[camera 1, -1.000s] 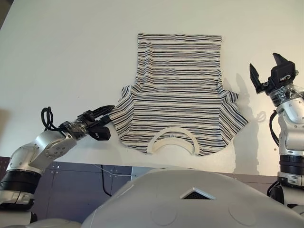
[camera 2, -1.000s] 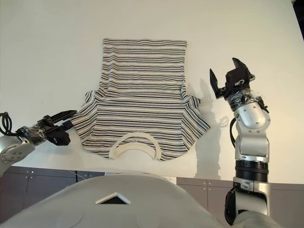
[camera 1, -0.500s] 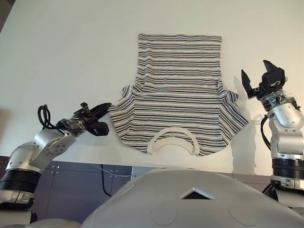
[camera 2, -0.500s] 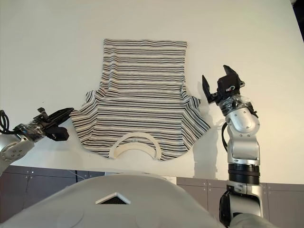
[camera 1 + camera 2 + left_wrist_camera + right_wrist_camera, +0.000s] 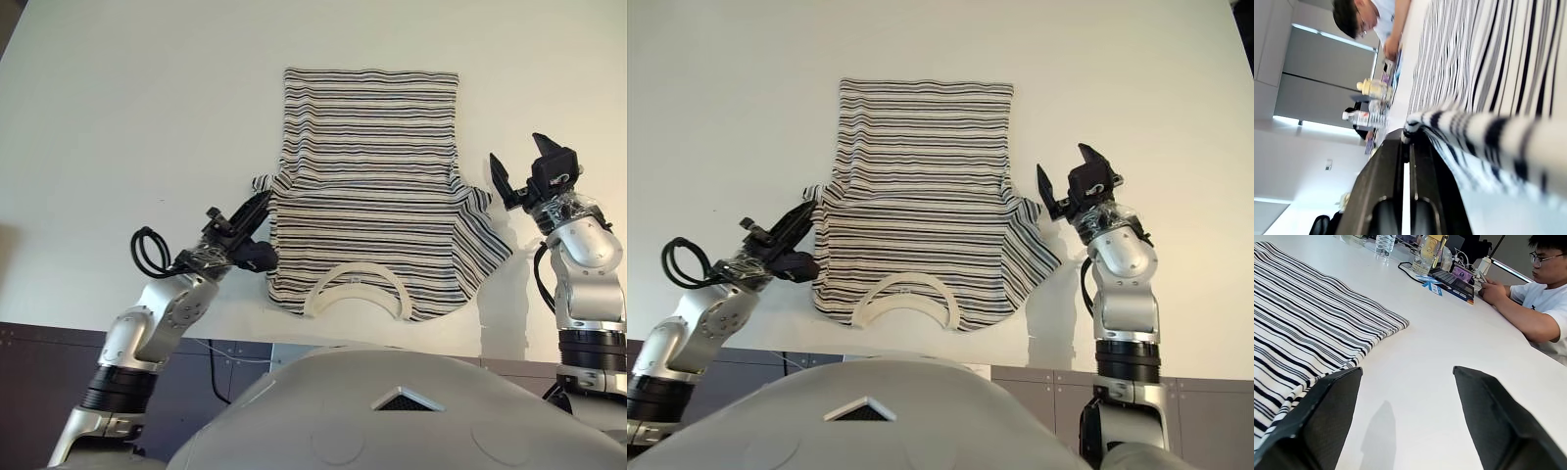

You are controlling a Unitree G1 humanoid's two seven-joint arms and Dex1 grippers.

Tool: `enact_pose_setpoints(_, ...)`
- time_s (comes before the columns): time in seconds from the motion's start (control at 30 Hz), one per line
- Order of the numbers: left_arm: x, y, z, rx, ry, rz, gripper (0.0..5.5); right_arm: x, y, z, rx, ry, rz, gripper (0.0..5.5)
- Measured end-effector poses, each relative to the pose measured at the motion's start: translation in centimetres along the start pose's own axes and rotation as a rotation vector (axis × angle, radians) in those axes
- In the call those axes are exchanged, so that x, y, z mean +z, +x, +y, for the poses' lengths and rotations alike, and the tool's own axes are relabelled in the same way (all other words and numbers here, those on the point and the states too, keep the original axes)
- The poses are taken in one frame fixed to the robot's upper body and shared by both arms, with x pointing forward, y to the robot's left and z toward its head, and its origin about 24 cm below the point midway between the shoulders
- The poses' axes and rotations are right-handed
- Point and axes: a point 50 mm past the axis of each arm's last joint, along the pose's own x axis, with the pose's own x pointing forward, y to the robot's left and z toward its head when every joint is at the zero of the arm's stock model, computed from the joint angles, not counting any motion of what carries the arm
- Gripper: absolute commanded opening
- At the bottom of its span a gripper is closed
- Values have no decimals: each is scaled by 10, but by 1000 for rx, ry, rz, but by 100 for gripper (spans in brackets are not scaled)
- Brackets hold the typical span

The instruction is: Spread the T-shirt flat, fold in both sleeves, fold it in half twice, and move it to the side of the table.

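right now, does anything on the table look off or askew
The T-shirt is lopsided: its left sleeve is pinched in the left gripper and bunched in against the body, while the right sleeve lies spread out on the table near the open right gripper. No spill or damage shows.

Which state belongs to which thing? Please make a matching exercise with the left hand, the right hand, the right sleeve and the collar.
1 left hand; 2 right hand; 3 right sleeve; 4 collar.
a open, beside the T-shirt; b cream, at the near edge of the table; c shut on the left sleeve; d lying spread out.
Pairs: 1-c, 2-a, 3-d, 4-b.
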Motion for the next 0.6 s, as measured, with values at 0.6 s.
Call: enact_pose_setpoints(0.6,11,-1,-33,-150,-213,-34,210,5,15,-15,48,-49,-2,344)
